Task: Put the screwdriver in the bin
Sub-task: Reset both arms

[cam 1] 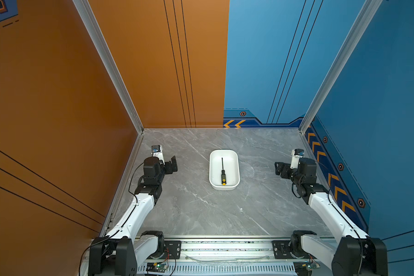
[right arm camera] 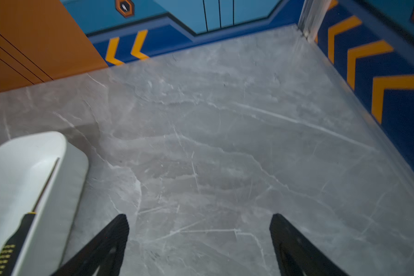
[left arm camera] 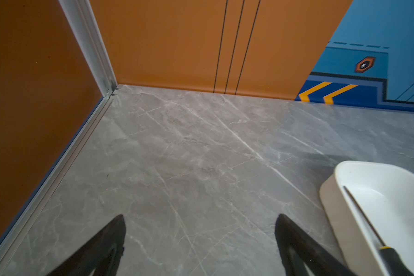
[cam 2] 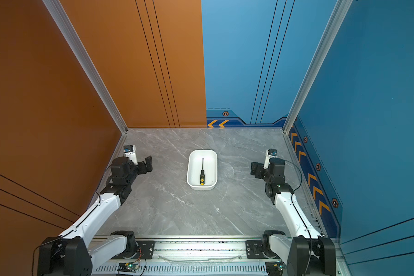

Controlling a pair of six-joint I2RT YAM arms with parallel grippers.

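Screwdriver [cam 1: 222, 174] in bin [cam 1: 231, 162], both sets of jaws apart

Grey marbled worktop [cam 1: 201, 210] spreads between an orange wall [cam 1: 46, 95] on the left and a blue wall [cam 1: 380, 95] on the right. The left arm [cam 1: 139, 210] reaches from the near left corner along the left edge. The right arm [cam 1: 325, 205] reaches from the near right corner along the right edge. Both arms end about level with the bin and well apart from it, one on each side.

The white bin [cam 2: 210, 165] sits near the middle of the worktop in both top views, its long side running near to far. The left jaws stand wide apart over bare worktop and hold nothing. The right jaws likewise stand wide apart and empty.

The screwdriver [cam 2: 202, 175] lies flat on the bin's floor, yellow-capped handle at the near end and thin shaft pointing far. Each wrist view catches part of the screwdriver [left arm camera: 366, 219] [right arm camera: 17, 236] in the bin, in a lower corner of the view.
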